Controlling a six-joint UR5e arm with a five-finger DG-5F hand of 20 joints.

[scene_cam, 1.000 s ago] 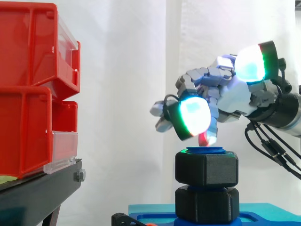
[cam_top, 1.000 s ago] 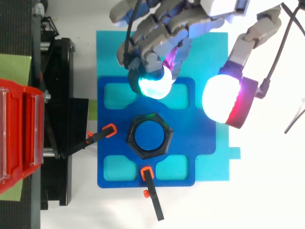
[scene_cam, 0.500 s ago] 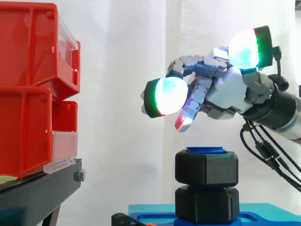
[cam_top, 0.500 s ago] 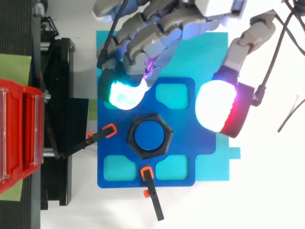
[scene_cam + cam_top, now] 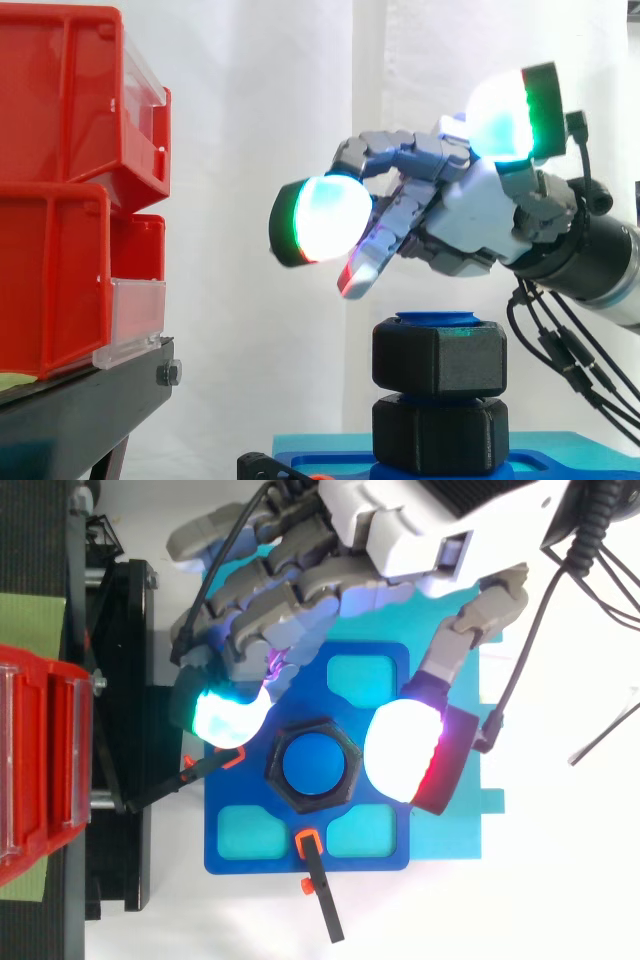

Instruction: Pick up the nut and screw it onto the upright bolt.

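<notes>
1. Side view: the hand (image 5: 470, 225) is hanging in the air above the nut (image 5: 438, 358) and is not touching it. Its fingers are spreading out loosely and are holding nothing. One glowing pad (image 5: 320, 218) is pointing toward the red bins (image 5: 70, 180).
2. The black nut is sitting around the top of the upright blue bolt (image 5: 437, 318), and the bolt's tip is peeking out just above it. Under the nut, a second black six-sided piece (image 5: 440, 432) is resting on the blue plate (image 5: 570, 466).
3. Top view: the nut (image 5: 275, 770) is making a ring around the bolt (image 5: 312, 765) in the middle of the blue plate (image 5: 215, 790). The hand (image 5: 420, 510) is reaching in from the top edge. Its glowing pads (image 5: 225, 720) are floating one on each side of the nut. Two clamps with orange tips (image 5: 230, 754) are pointing in at the nut.
4. I think the screwing step is going on, because the nut is already sitting on the bolt.
5. Next, the hand is probably going to need to come down, pinch the nut's flat sides and turn it.
</notes>
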